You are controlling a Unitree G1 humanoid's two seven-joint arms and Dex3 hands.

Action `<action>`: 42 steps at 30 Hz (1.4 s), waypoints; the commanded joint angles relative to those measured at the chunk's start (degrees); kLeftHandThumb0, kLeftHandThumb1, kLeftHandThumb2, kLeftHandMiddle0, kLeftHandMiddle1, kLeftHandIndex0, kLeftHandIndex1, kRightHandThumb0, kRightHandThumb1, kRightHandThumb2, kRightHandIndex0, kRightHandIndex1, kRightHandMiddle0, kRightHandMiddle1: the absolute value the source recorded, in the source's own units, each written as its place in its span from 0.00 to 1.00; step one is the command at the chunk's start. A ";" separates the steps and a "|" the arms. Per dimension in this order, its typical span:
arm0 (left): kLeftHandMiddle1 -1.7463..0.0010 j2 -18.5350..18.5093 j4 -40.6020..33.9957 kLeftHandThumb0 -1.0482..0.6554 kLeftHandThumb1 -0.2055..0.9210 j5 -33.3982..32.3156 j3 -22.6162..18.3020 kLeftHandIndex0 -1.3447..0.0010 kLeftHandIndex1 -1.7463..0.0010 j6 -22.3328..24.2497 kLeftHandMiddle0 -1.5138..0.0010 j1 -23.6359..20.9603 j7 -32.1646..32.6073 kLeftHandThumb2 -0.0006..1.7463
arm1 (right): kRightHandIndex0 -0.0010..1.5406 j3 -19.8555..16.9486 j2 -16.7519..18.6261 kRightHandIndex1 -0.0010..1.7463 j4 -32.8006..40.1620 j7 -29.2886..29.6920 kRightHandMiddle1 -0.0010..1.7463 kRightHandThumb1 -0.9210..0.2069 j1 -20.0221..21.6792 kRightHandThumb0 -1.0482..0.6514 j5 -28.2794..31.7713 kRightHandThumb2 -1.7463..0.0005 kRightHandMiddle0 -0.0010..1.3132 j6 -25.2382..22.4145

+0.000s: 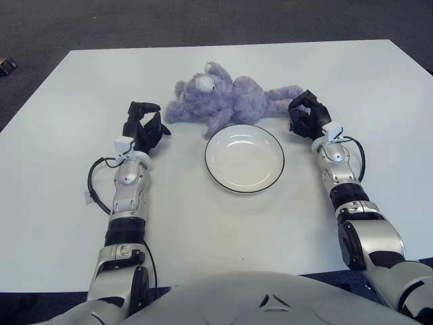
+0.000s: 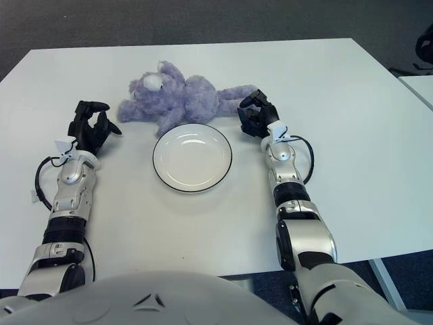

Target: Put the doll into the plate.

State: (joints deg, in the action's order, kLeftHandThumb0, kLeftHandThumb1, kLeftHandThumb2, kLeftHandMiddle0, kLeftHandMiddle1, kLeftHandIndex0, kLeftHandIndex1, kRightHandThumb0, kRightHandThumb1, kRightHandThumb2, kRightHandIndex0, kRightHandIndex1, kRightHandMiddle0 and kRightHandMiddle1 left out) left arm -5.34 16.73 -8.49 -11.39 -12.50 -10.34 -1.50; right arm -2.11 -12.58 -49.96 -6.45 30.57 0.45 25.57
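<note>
One fluffy lavender-purple plush bear doll (image 1: 220,98), one round white ceramic plate with a thin dark rim (image 1: 244,158), one white rectangular table (image 1: 203,223), and two black three-fingered robot hands, a left hand (image 1: 143,126) and a right hand (image 1: 308,114), on silver arms.

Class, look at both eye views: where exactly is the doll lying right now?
The doll lies on the white table, just behind the plate and not in it, between the left hand and the right hand, nearer the right.

silver arms, black robot hands, black cables
</note>
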 commanded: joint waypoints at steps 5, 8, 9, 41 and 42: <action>0.00 2.29 4.13 0.41 0.98 -0.09 0.14 0.80 0.02 -0.55 0.45 5.73 -0.03 0.29 | 0.59 1.44 0.91 1.00 -3.00 -1.04 1.00 0.17 -3.33 0.39 -1.72 0.56 0.25 -2.99; 0.00 2.29 4.14 0.41 0.98 -0.09 0.14 0.80 0.02 -0.56 0.45 5.73 -0.03 0.28 | 0.59 1.44 0.91 1.00 -3.00 -1.04 1.00 0.17 -3.33 0.39 -1.72 0.56 0.25 -2.99; 0.00 2.33 3.98 0.41 0.98 -0.09 0.18 0.80 0.02 -0.51 0.45 5.78 -0.02 0.28 | 0.59 1.43 0.88 1.00 -2.95 -1.06 1.00 0.17 -3.34 0.39 -1.71 0.56 0.25 -3.03; 0.00 1.87 -1.35 0.41 0.99 -1.20 0.11 0.80 0.03 0.63 0.47 7.23 -1.09 0.27 | 0.58 -3.29 3.66 1.00 -3.00 0.45 1.00 0.16 -4.84 0.40 1.74 0.57 0.24 11.31; 0.00 1.56 -2.70 0.41 0.99 -1.67 -0.05 0.80 0.03 0.99 0.47 7.49 -1.56 0.27 | 0.58 -3.70 3.90 1.00 -2.50 0.28 1.00 0.15 -4.82 0.40 2.22 0.57 0.24 12.33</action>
State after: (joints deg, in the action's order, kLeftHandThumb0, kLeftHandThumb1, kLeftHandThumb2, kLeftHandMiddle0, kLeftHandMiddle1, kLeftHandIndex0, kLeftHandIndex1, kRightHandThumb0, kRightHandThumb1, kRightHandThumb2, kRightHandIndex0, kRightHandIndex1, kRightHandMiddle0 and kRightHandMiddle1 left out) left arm -4.99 14.27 -8.88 -11.30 -12.37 -9.54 -1.82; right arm -4.99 -11.42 -51.46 -6.96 30.31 1.59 32.79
